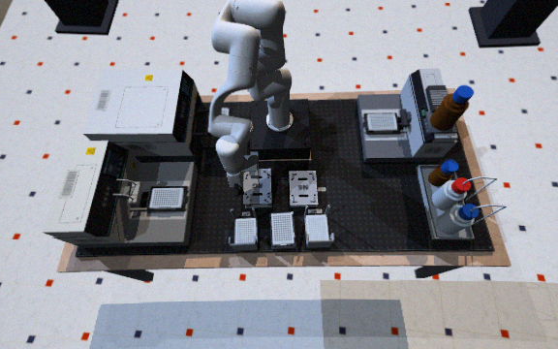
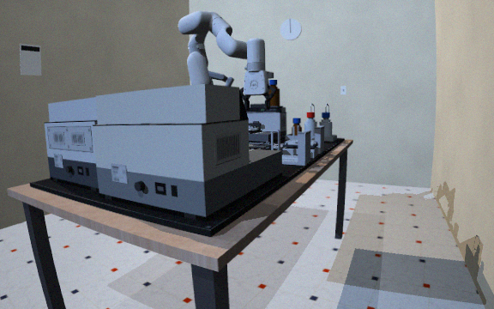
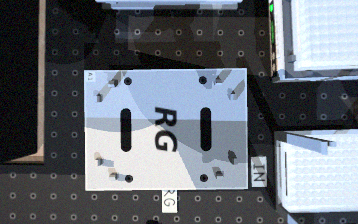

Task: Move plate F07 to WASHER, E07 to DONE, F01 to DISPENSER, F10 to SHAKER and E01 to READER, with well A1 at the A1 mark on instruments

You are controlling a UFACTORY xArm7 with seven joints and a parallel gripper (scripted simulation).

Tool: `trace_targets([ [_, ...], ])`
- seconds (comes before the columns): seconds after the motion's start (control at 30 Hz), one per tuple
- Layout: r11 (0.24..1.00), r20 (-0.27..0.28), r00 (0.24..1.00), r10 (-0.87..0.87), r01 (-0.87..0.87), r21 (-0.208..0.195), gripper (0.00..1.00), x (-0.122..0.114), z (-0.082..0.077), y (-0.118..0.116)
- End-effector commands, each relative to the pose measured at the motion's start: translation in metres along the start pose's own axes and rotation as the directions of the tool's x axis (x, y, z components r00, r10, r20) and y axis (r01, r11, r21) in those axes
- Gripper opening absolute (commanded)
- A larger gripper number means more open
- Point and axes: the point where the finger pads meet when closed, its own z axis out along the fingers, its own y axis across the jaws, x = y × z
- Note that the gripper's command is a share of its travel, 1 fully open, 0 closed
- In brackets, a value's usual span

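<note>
1. A white plate [image 3: 332,172] sits deep in the IN rack [image 3: 279,165], just beside the bare RG nest [image 3: 165,129].
2. My pincer [image 1: 240,180] hangs released above RG, holding nothing.
3. I should centre over the plate, then descend straight, clearing the walls.

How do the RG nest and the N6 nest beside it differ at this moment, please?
The RG nest lies directly beneath the open gripper, partly covered by the arm in the top view, while the N6 nest stands uncovered to its side. RG sits nearer the rack labelled IN; N6 sits farther along the row. Both are pale rectangular plates on the dark deck, and neither carries a plate.
</note>
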Motion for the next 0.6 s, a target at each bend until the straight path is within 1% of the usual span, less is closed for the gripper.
trace_targets([
  [0.0,1.000,0.002,1.000,0.000,0.000,-0.005,1.00,0.012,-0.002,-0.003],
  [0.27,1.000,0.002,1.000,0.000,0.000,-0.005,1.00,0.036,-0.002,-0.014],
  [0.33,1.000,0.002,1.000,0.000,0.000,-0.005,1.00,0.036,-0.002,-0.014],
  [0.57,1.000,0.001,1.000,0.000,0.000,-0.005,1.00,0.055,-0.002,-0.023],
])
